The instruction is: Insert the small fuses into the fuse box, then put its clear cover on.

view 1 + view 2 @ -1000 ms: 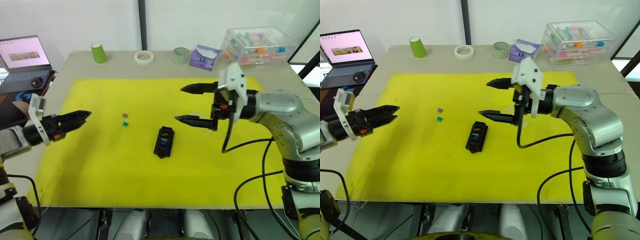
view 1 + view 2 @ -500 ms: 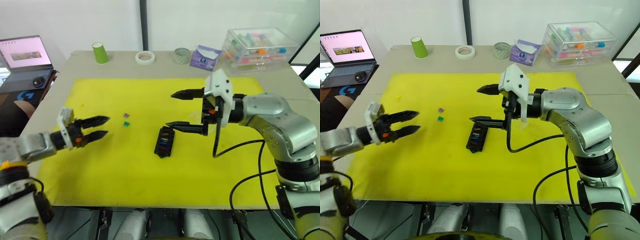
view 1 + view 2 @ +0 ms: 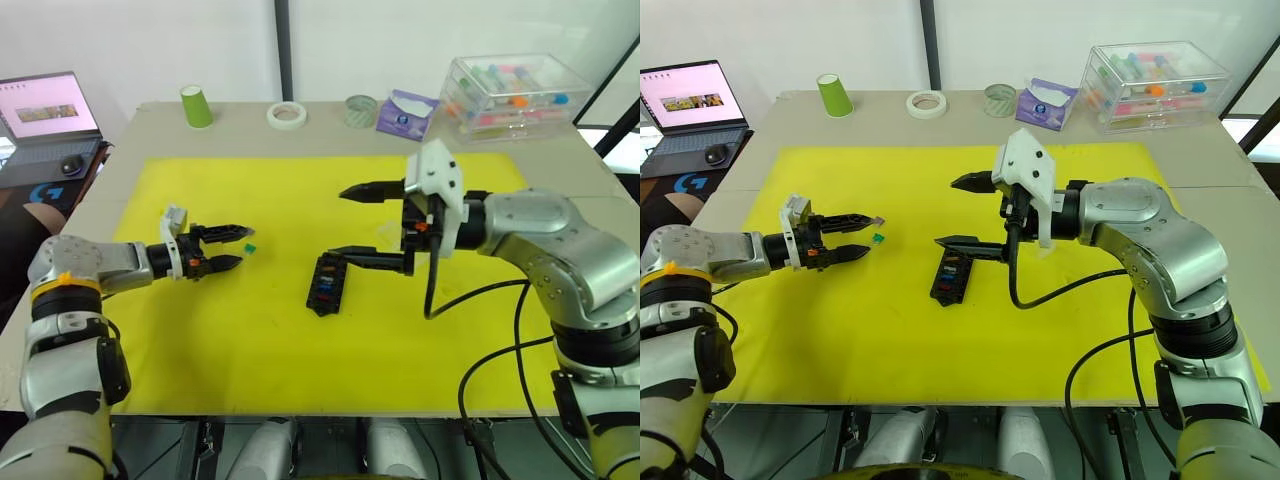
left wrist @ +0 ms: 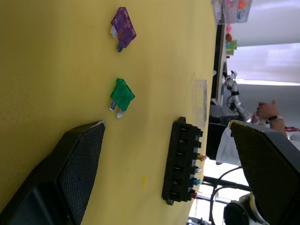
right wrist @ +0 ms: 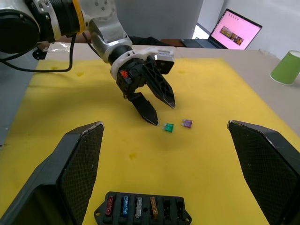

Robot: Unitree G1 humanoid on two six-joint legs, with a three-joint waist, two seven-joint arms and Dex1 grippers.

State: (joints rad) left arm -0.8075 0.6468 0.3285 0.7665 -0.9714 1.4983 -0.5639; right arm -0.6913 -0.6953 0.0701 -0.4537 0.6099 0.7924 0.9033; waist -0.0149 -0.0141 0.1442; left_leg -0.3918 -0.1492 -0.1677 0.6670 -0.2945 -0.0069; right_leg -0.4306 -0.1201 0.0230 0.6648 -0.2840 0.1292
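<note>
The black fuse box (image 3: 327, 283) lies mid-mat; red, blue, grey and orange fuses sit in its slots (image 5: 131, 206). A green fuse (image 4: 122, 95) and a purple fuse (image 4: 123, 30) lie loose on the yellow mat. My left gripper (image 3: 238, 247) is open and low over the mat, its tips right beside the green fuse (image 3: 878, 238). My right gripper (image 3: 948, 212) is open wide and hovers over the far end of the fuse box, holding nothing. The clear cover (image 4: 199, 98) lies beyond the box, mostly hidden by the right gripper in the head views.
The yellow mat (image 3: 250, 350) covers most of the table. Along the far edge stand a green cup (image 3: 197, 105), a tape roll (image 3: 286, 114), a purple tissue pack (image 3: 405, 112) and a large clear storage case (image 3: 515, 92). A laptop (image 3: 45, 105) sits far left.
My left gripper has moved right across the mat, up to the loose fuses. My right gripper has shifted left and now stands over the fuse box.
</note>
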